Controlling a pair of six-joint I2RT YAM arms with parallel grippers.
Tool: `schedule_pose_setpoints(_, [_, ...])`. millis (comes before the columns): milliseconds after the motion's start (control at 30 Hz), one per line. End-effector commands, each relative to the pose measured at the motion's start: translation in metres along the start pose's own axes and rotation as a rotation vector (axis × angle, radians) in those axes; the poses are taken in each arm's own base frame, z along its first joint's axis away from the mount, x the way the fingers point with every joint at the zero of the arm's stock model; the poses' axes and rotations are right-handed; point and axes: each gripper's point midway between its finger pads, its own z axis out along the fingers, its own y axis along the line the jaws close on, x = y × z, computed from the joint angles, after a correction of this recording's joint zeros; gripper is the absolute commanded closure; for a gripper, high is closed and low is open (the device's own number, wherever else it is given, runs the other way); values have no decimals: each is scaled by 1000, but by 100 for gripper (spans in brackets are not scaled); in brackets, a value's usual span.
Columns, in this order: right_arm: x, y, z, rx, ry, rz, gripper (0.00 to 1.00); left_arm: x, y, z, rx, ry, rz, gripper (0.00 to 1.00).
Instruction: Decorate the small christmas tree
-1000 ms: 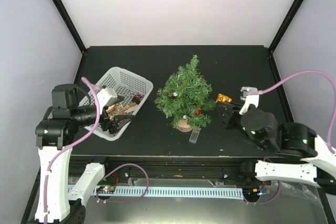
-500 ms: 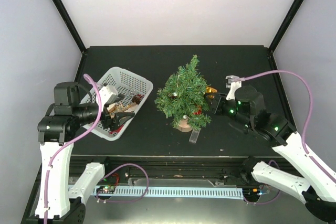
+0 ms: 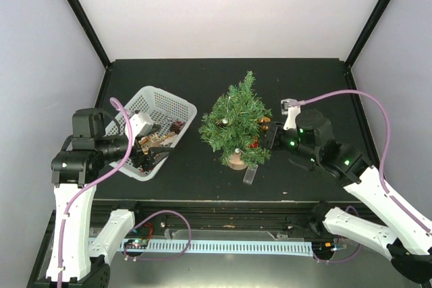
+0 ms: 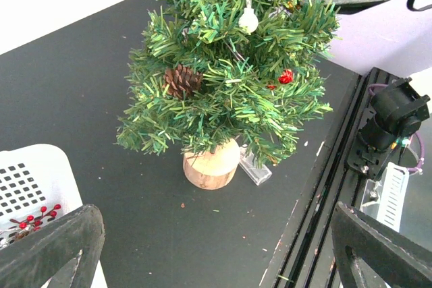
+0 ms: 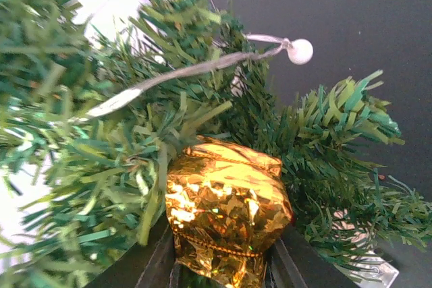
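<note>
The small christmas tree [image 3: 237, 121] stands mid-table on its round wooden base [image 3: 236, 160]. In the left wrist view the tree [image 4: 229, 79] carries a pine cone [image 4: 182, 80], a white bead [image 4: 248, 21] and a red berry [image 4: 285, 76]. My right gripper [image 3: 270, 133] is shut on a gold foil gift ornament [image 5: 226, 210] and presses it into the tree's right-side branches [image 5: 135, 146]. My left gripper [image 3: 150, 153] is open and empty above the near end of the white basket [image 3: 162, 104]; its fingers [image 4: 50, 251] frame the bare table.
The basket holds red berry sprigs [image 4: 37, 217] and other ornaments [image 3: 165, 138]. A small clear plastic piece [image 3: 250, 175] lies just in front of the tree base. Black frame posts stand at the table's back corners. The table's front rail [image 4: 337, 187] runs close by.
My right arm has swung left from the table's right side, carrying the gold ornament up against the tree's branches. The left arm has barely moved.
</note>
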Motion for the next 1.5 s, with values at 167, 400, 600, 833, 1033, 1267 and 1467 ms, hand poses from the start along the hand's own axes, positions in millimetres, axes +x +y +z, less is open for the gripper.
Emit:
schedule_pose_setpoints(167, [10, -12, 21, 27, 36, -18, 70, -1, -2, -3, -16, -22, 37, 8])
schedule_pose_setpoints(400, [8, -16, 30, 46, 47, -37, 66, 1, -2, -3, -21, -20, 34, 8])
schedule_pose_setpoints(600, [-3, -11, 19, 47, 17, -59, 33, 1, -3, -4, -20, -22, 36, 7])
schedule_pose_setpoints(833, [-16, -3, -3, 43, -20, -82, 27, 0, -3, -4, -21, -23, 37, 7])
schedule_pose_setpoints(1033, [-20, -4, -17, 54, -38, -92, 29, 1, -4, -4, -22, -22, 38, 7])
schedule_pose_setpoints(1267, [-14, -12, -22, 72, -45, -75, 62, 4, -5, -4, -28, -20, 40, 7])
schedule_pose_setpoints(1467, [-6, -19, -15, 89, -24, -73, 77, 4, -4, -4, -31, -19, 41, 7])
